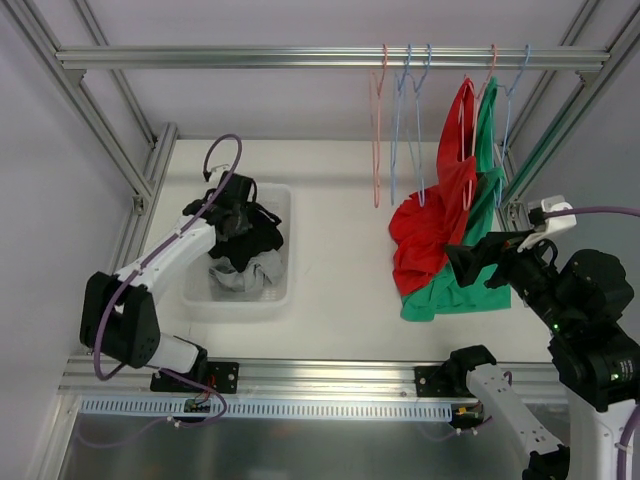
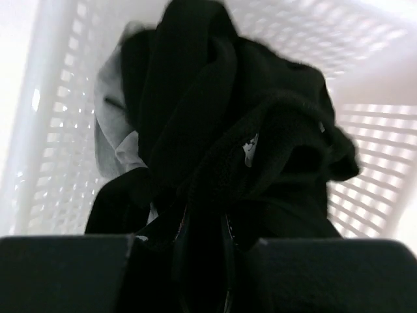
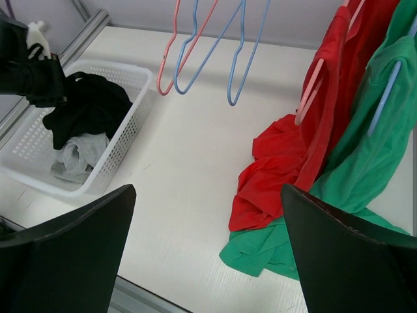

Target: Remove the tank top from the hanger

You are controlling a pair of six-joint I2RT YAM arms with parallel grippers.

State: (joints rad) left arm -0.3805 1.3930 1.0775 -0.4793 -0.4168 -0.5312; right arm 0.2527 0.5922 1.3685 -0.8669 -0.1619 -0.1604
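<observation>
A red tank top (image 1: 430,220) hangs on a pink hanger (image 3: 311,98) and a green tank top (image 1: 470,285) on a blue hanger (image 3: 384,98) at the right. Their lower parts lie bunched on the table. Both show in the right wrist view, red (image 3: 287,163) and green (image 3: 365,150). My right gripper (image 1: 478,262) is open and empty, just in front of the two tops (image 3: 208,195). My left gripper (image 1: 232,205) is down in the white basket (image 1: 285,200), shut on a black garment (image 2: 195,98) that fills the gap between its fingers (image 2: 205,228).
Three empty hangers, one pink (image 1: 377,130) and two blue (image 1: 400,120), hang from the overhead rail (image 1: 250,57) left of the tops. The basket (image 3: 124,72) also holds a grey garment (image 1: 240,275). Aluminium frame posts stand at both sides of the table.
</observation>
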